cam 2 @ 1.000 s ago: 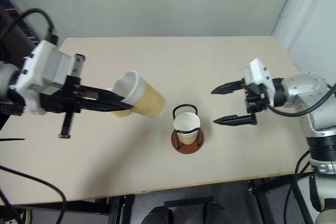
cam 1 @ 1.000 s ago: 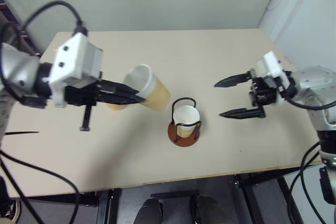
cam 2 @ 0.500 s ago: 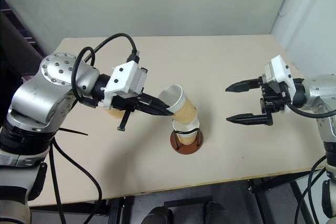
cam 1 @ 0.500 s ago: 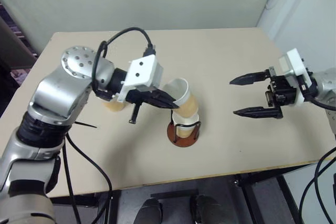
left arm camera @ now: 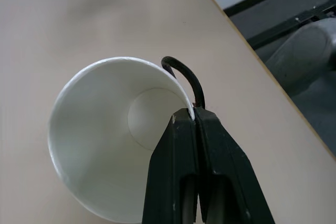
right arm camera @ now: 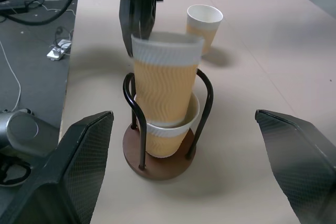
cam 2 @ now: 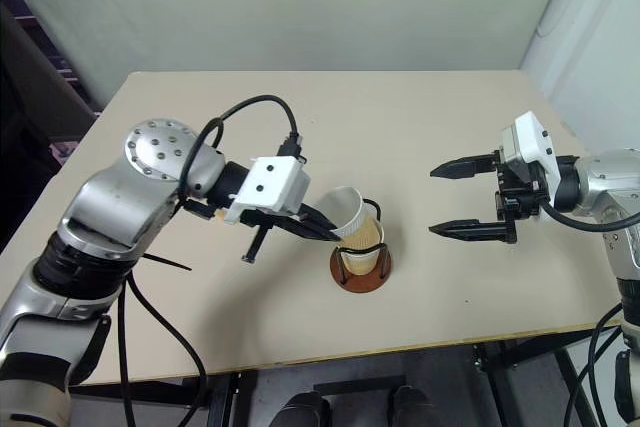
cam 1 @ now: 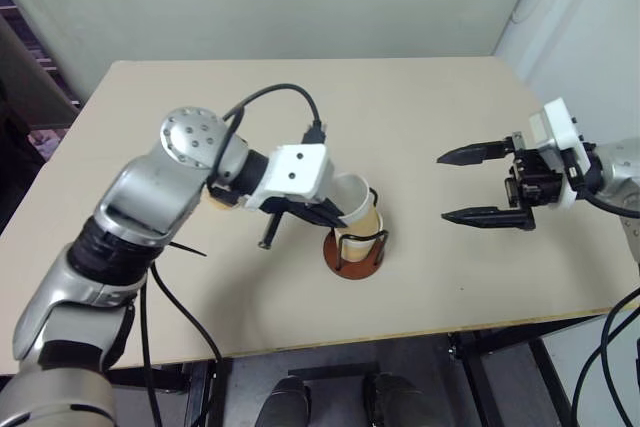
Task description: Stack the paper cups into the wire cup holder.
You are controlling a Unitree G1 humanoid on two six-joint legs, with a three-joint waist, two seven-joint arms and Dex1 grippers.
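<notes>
At frame centre, my left pincer pinches a tilted paper cup half-nested in the wire cup holder; releasing crooked could jam it.

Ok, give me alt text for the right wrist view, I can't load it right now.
A paper cup sits partway down inside a second cup in the wire cup holder, with the left claw pinching its rim from behind. A third cup stands upright on the table beyond, and the right claw's own two black fingers stand wide apart.
</notes>
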